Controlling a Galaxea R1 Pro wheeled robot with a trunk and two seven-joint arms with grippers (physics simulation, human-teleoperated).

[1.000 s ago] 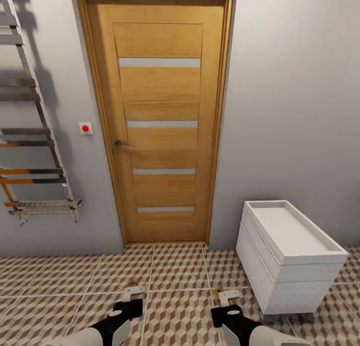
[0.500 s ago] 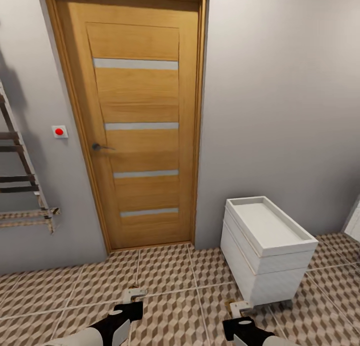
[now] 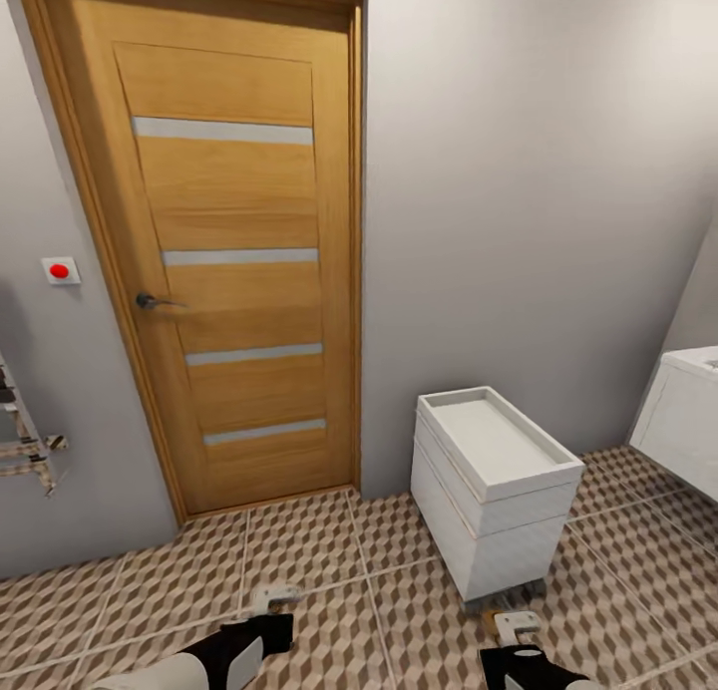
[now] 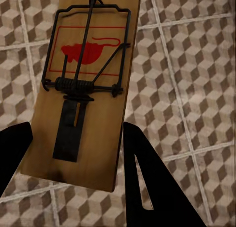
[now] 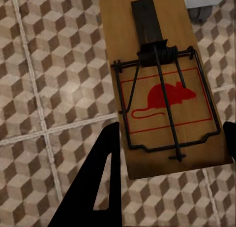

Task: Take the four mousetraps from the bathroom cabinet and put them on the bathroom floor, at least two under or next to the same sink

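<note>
- Left end effector [image 4: 73, 153]: black fingers [image 4: 147, 187] closed against the two long edges of a mousetrap [image 4: 88, 89], holding it flat above the bathroom floor [image 4: 196, 89].
- Left trap: brown wooden board, dark wire bar and coil spring, black flat tongue, red mouse outline inside a red rectangle. No readable writing.
- Left arm in the head view: enters from the lower left, white forearm with a black wrist, end effector [image 3: 271, 600] low over the tiles [image 3: 309, 540] and pointing away from the robot. The trap at its tip is too small to make out.
- Background, head view: red button plate [image 3: 60, 270] on the grey wall, then a wooden door [image 3: 224, 241] with four pale strips and a lever handle [image 3: 152, 300].
- White drawer unit [image 3: 489, 491] stands on the tiles right of the door, against the wall.
- Right end effector [image 5: 169, 153]: one black finger [image 5: 98, 182] presses the trap's edge, the other shows as a sliver at the opposite edge; closed on a second mousetrap [image 5: 157, 84], held over the floor.
- Right trap: same build, red mouse print, no legible text.
- Right arm, head view: end effector [image 3: 514, 628] at the bottom edge, just beside the drawer unit's front corner.
- Far right: corner of a white vanity [image 3: 683, 421].
</note>
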